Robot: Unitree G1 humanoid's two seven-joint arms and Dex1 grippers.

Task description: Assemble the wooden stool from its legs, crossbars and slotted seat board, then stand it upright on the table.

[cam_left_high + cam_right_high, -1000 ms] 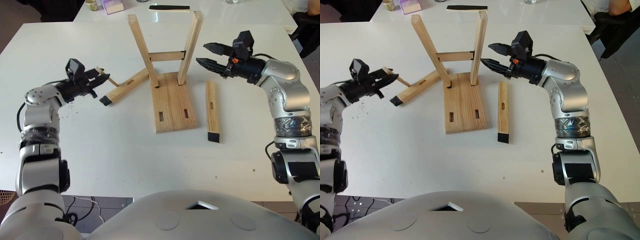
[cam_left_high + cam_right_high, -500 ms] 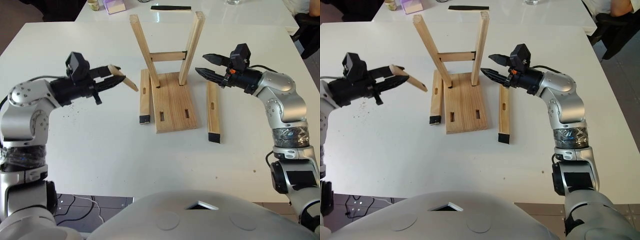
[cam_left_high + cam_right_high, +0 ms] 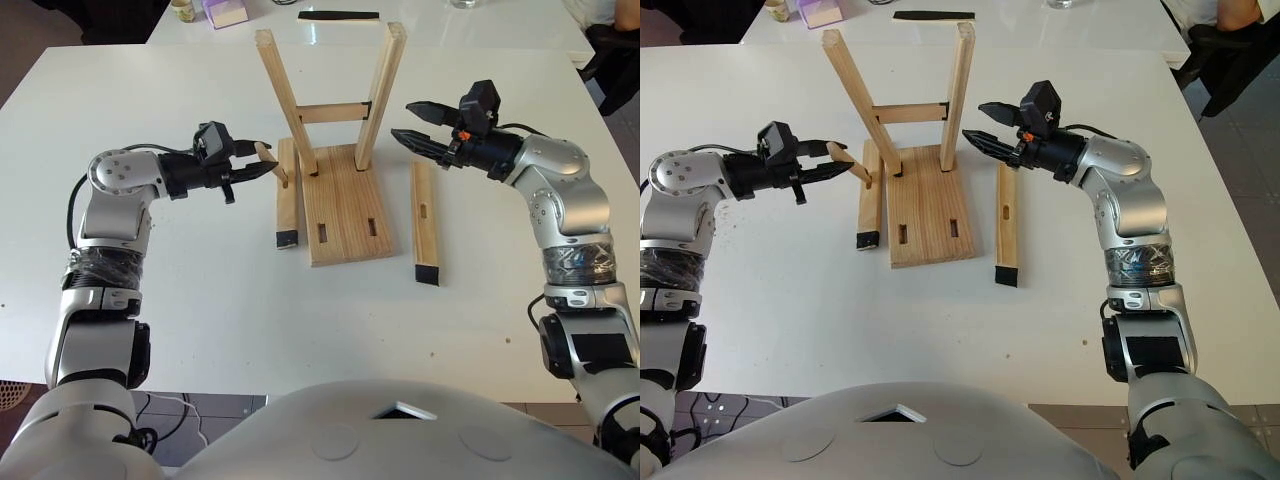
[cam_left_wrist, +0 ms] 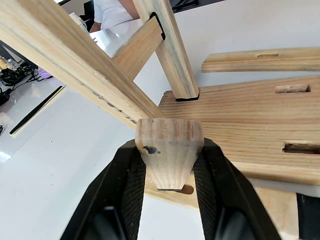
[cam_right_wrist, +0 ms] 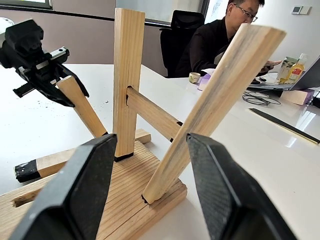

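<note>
Your left end effector point(image 3: 250, 166) is clenched on a short crossbar point(image 3: 271, 164). The wood's near end sticks out of its pads. The crossbar's far end angles down onto the left loose leg point(image 3: 288, 200), which lies flat on the bench point(image 3: 200, 300) just beside the seat board point(image 3: 345, 215). In the left wrist view the bar's end grain blocks the contact spot, so it is unclear whether the tip sits in that leg's slot or only rests on the wood. The left upright leg point(image 3: 285, 100) leans close past the held bar, and the right upright leg point(image 3: 380, 95) stands beside it. Both are planted in the board's far slots and joined by a fitted crossbar point(image 3: 330, 112). Your right end effector point(image 3: 402, 119) hangs released, jaws spread, just beside the right upright leg and not touching it. Below it the right loose leg point(image 3: 425, 220) lies along the board's other edge. A black strip point(image 3: 338, 15) lies on the further table.
</note>
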